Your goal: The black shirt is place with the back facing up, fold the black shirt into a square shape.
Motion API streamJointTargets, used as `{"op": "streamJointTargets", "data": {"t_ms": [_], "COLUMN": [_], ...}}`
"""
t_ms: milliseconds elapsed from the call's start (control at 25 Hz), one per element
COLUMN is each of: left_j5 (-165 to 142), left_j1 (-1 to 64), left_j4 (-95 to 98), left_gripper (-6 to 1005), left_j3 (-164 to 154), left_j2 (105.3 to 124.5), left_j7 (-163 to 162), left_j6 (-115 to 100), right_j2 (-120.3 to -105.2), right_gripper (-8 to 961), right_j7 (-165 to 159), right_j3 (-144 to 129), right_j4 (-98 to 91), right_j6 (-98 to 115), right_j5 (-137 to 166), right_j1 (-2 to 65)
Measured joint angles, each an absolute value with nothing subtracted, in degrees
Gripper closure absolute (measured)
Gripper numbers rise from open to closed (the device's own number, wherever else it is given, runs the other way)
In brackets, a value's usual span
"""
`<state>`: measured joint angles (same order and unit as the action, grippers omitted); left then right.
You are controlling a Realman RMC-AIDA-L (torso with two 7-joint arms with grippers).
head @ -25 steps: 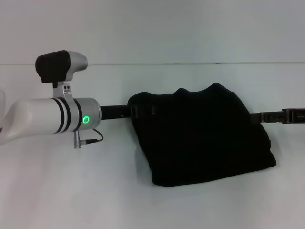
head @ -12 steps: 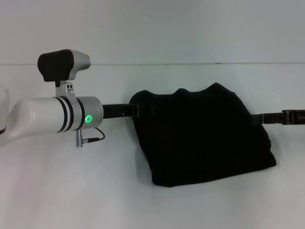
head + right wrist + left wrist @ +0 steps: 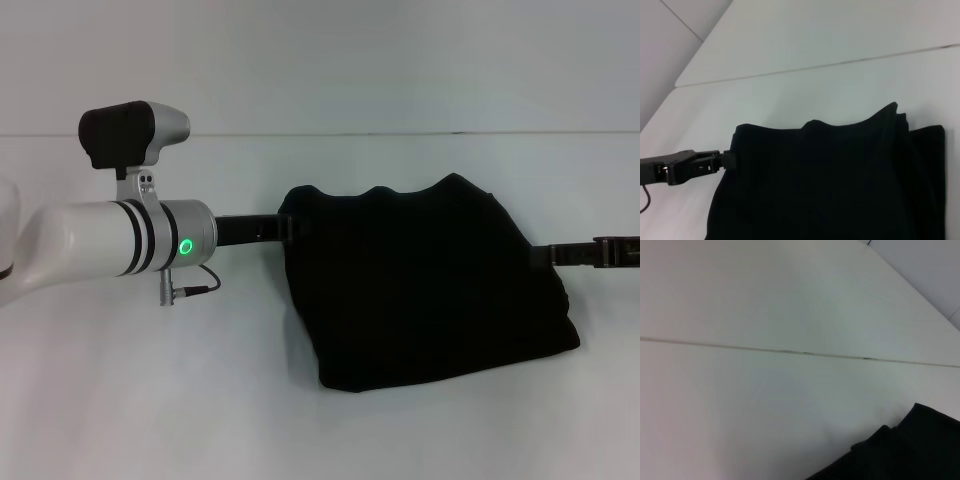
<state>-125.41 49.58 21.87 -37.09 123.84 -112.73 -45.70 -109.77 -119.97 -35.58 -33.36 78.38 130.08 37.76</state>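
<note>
The black shirt lies bunched into a thick, roughly four-sided bundle on the white surface, a little right of centre in the head view, with its far edge rising in three soft humps and its near edge sloping down toward the robot's left. The left end effector reaches in level from the left side and meets the shirt's far left corner; the right wrist view shows its dark tip touching that corner, seemingly pinched on the cloth, though the fingers are not clear enough for me to tell whether they are together or apart. The left arm's white forearm with a lit green ring fills the left of the head view. The right end effector comes in from the right edge and meets the shirt's right side, about midway along it; its tip is lost against the black fabric, so I cannot tell its state either. A thin seam runs across the surface beyond the shirt.
</note>
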Motion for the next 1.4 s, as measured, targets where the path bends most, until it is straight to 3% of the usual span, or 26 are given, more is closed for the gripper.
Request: {"op": "streamJointTargets", "data": {"t_ms": [480,880,1120,1400], "left_j5": [-125.41,-125.41,-125.41,-125.42], "left_j1": [50.61,51.05,51.10,51.09], "left_j4": [21.89,21.89,21.88,21.88], "left_gripper": [997,995,993,992], "left_j3": [-37.29,-37.34,-37.13,-37.09], "left_j2": [123.41,123.23,123.13,123.13], "left_j7": [-113.46,-113.69,-113.79,-113.82], "left_j6": [-45.82,-45.70,-45.69,-45.70], "right_j2": [-109.38,-109.03,-107.76,-108.12], "right_gripper": [252,250,251,252], "right_j7": [-119.70,-119.91,-120.68,-121.40], "right_j3": [-37.80,-38.31,-38.40,-38.62], "right_j4": [-30.91,-30.60,-30.38,-30.32], "right_j6": [79.09,79.74,82.60,83.06], "right_j5": [130.35,130.55,131.14,133.58], "right_j1": [37.70,37.11,36.82,37.35]}}
